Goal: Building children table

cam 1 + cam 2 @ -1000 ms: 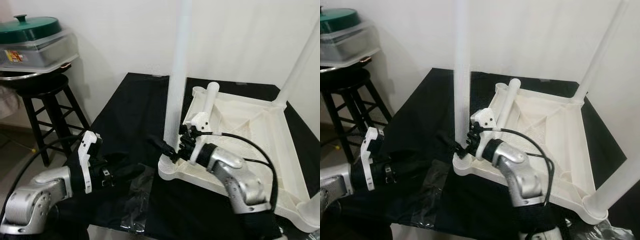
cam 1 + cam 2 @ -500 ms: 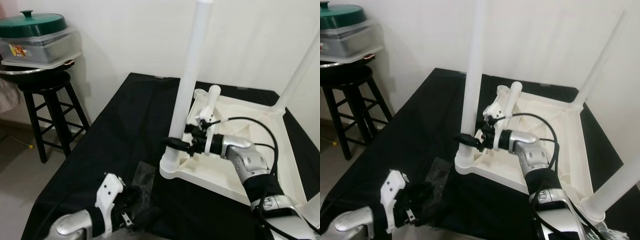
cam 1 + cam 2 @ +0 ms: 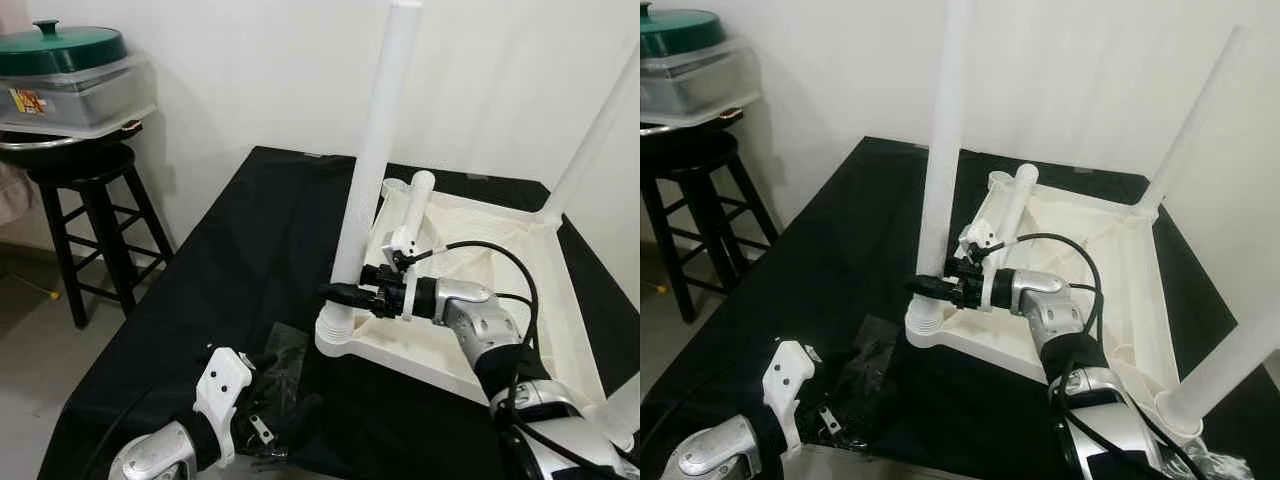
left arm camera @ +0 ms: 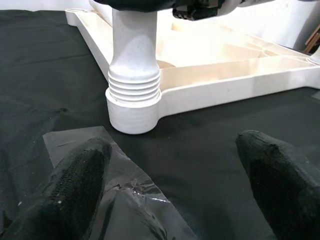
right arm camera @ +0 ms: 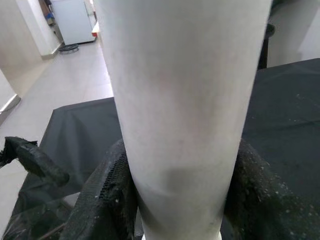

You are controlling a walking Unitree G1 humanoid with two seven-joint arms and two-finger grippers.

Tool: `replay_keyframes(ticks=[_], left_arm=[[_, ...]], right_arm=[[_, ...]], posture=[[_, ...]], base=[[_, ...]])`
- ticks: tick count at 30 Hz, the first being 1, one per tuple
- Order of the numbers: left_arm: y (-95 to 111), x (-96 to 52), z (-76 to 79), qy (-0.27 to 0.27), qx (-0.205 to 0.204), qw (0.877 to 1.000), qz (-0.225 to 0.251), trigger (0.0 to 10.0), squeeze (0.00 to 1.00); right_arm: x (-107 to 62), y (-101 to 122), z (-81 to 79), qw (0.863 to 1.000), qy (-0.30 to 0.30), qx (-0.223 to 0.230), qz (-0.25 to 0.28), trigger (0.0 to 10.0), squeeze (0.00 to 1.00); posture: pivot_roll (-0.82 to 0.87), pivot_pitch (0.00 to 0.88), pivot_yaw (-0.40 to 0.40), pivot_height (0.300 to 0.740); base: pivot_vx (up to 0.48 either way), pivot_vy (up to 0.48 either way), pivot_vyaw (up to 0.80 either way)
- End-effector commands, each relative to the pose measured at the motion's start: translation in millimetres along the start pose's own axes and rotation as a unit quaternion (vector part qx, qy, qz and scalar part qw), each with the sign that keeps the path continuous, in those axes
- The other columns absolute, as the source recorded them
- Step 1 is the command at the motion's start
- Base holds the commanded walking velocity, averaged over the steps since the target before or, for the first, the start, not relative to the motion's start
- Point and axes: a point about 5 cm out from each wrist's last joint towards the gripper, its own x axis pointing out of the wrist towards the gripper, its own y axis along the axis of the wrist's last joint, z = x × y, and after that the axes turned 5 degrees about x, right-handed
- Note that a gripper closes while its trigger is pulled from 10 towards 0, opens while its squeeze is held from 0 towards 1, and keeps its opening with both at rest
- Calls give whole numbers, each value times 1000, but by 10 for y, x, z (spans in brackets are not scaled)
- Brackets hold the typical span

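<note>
Centre of frame: an upturned white table top (image 3: 520, 270) lies on the black-draped worktop (image 3: 250, 240). The right gripper (image 3: 340, 293) has its fingers (image 5: 107, 192) closed around the lower part of the upright white leg (image 3: 375, 160) at the near-left corner. Lower left: the left gripper (image 4: 175, 175) hovers with fingers spread over a clear plastic bag (image 3: 285, 350).

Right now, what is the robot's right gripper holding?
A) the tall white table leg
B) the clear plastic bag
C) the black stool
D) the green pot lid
A: the right gripper is closed around the tall white table leg just above its ribbed base, where it stands in the corner socket of the upside-down white tabletop.
</note>
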Motion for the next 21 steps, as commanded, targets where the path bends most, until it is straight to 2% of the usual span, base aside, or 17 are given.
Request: replay_keyframes(ticks=[1,3,4,5,7,8,9,10,11,12,14,17,21], left_arm=[[-13,-3,9,6,1,1000,2,10000,0],[-9,-12,2,10,-4,1000,7,10000,0],[-8,-16,-2,12,-6,1000,9,10000,0],[-5,-17,-1,10,-10,1000,13,4627,0],[-5,-17,-1,10,-10,1000,13,4627,0],[0,-13,-1,5,-12,1000,14,0,0],[8,-6,-12,3,-13,1000,17,0,0],[8,-6,-12,3,-13,1000,17,0,0],[8,3,-17,2,-13,1000,18,0,0],[9,25,-18,-2,-17,1000,21,0,0],[7,50,-15,-7,-23,999,24,0,0],[5,47,-11,-10,-21,999,24,0,0],[-5,14,-16,2,-23,999,26,0,0]], right_arm=[[-4,-50,-18,999,-38,0,-7,0,0],[1,-86,-71,995,-98,5,6,0,0],[18,-108,-89,983,-179,12,33,0,0],[-7,-155,-104,942,-321,54,85,0,0],[-7,-155,-104,942,-321,54,85,0,0],[-26,-386,-318,916,-377,109,87,0,0],[-28,-586,-555,903,-404,133,65,0,0],[-28,-586,-555,903,-404,133,65,0,0],[-17,-666,-696,903,-402,140,53,0,0],[-47,-622,-643,911,-394,114,51,0,0],[-114,-501,-495,911,-401,80,58,0,0],[-132,-546,-507,900,-419,104,55,0,0],[-78,-556,-618,895,-427,118,51,0,0]], posture=[[72,11,-92,740],[56,14,-93,740],[46,18,-97,740],[43,19,-98,740],[43,19,-98,740],[44,27,-93,740],[29,32,-71,740],[29,32,-71,740],[-1,24,-60,740],[22,16,-81,740],[22,16,-81,740],[33,16,-90,740],[40,15,-87,740]], base=[[0,0,0],[0,0,0],[0,0,0],[0,0,0],[0,0,0],[0,0,0],[0,0,0],[0,0,0],[0,0,0],[0,0,0],[0,0,0],[0,0,0],[0,0,0]])
